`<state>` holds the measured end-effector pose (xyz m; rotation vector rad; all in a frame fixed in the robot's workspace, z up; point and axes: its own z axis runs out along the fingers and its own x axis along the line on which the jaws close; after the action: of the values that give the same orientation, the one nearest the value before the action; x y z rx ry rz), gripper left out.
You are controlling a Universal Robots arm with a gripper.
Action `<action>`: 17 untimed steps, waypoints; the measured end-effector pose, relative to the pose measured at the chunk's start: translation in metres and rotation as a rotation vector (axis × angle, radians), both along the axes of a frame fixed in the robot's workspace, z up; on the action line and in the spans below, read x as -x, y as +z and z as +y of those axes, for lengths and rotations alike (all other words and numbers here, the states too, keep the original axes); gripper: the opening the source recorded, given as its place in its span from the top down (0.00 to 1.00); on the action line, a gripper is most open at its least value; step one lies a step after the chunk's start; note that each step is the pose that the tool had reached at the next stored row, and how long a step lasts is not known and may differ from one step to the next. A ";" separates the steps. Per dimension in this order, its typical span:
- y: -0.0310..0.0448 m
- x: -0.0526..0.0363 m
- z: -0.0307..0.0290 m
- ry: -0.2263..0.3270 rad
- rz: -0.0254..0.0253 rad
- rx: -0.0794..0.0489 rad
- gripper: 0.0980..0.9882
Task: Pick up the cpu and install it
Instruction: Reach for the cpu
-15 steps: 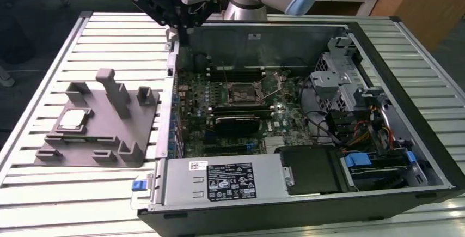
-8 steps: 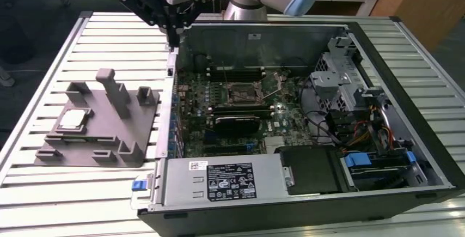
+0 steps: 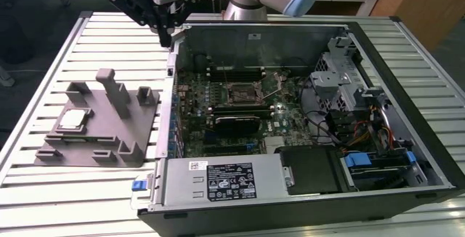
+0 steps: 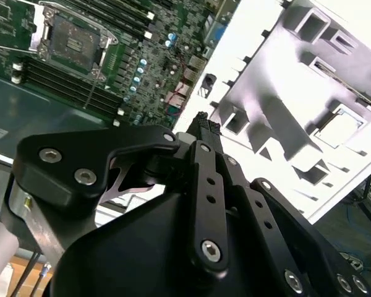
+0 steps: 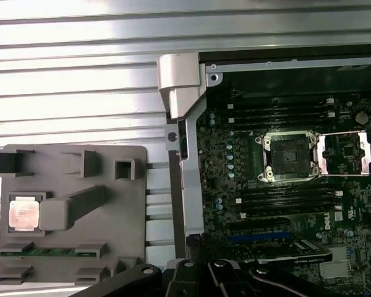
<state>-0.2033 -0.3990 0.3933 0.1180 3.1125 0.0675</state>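
Observation:
The cpu (image 3: pixel 73 119), a small silvery square chip, lies in a recess on the grey fixture (image 3: pixel 109 139) at the exterior view's left. It also appears in the first wrist view, cpu (image 5: pixel 23 213), and in the second, cpu (image 4: pixel 340 127). My gripper (image 3: pixel 164 30) hangs high over the back left corner of the open computer case (image 3: pixel 407 46), well away from the cpu. Its fingers (image 4: pixel 201 127) meet at the tip, shut on nothing. The motherboard socket (image 5: pixel 289 154) stands bare with its metal latch plate (image 5: pixel 346 154) flipped open beside it.
The fixture has upright posts (image 3: pixel 112 90) and a memory stick (image 5: pixel 49 251) in a slot. Inside the case are a black graphics card (image 3: pixel 236 121), a power supply (image 3: pixel 225 180), drive cages (image 3: pixel 341 79) and loose cables (image 3: pixel 363 133). Everything rests on a slatted metal table (image 3: pixel 87 193).

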 end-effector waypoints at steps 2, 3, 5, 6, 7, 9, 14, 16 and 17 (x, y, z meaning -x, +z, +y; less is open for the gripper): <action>0.0000 0.0041 0.0000 0.000 0.0000 0.000 0.99; 0.0000 0.0060 0.0000 0.000 0.0000 0.000 0.99; 0.0000 0.0099 0.0000 0.000 0.0000 0.000 0.99; 0.0000 0.0118 0.0000 0.000 0.0000 0.000 0.99; 0.0000 0.0137 0.0000 0.000 -0.0001 0.000 0.99; 0.0000 0.0175 0.0000 0.000 -0.0001 0.000 0.99; 0.0000 0.0274 0.0000 0.000 0.0000 0.000 0.99; 0.0000 0.0315 0.0000 0.000 0.0000 0.000 0.99; 0.0000 0.0336 0.0000 0.000 0.0000 0.000 0.99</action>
<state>-0.2369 -0.3990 0.3933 0.1179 3.1125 0.0676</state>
